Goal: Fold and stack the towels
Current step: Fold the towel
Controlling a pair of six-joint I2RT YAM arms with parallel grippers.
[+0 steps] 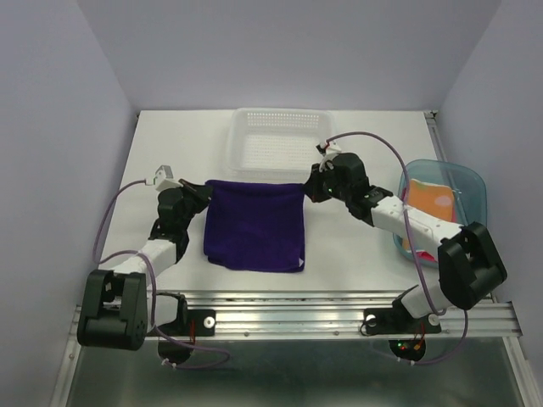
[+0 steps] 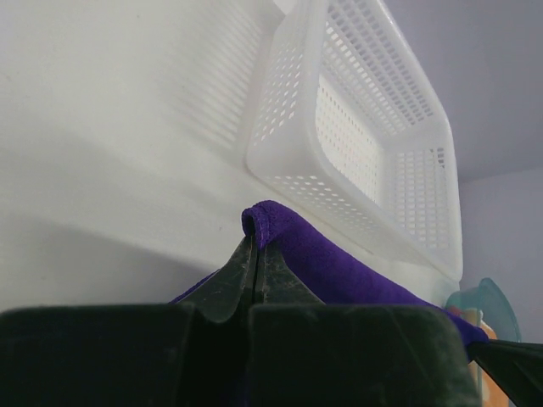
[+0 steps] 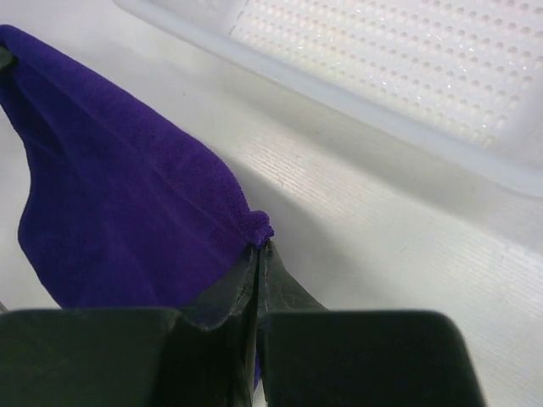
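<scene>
Between left claw point(image 1: 208, 188) and right claw point(image 1: 308, 185), purple towel point(image 1: 254, 227), 2 far corners clamped.

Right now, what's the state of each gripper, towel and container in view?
purple towel: held up by its far edge, both far corners pinched.
left gripper: shut on the purple towel's far left corner.
right gripper: shut on its far right corner.
white basket: upright, nothing in it.
teal tray: upright, holding the orange towel.
orange towel: lying in the tray, untouched.
</scene>
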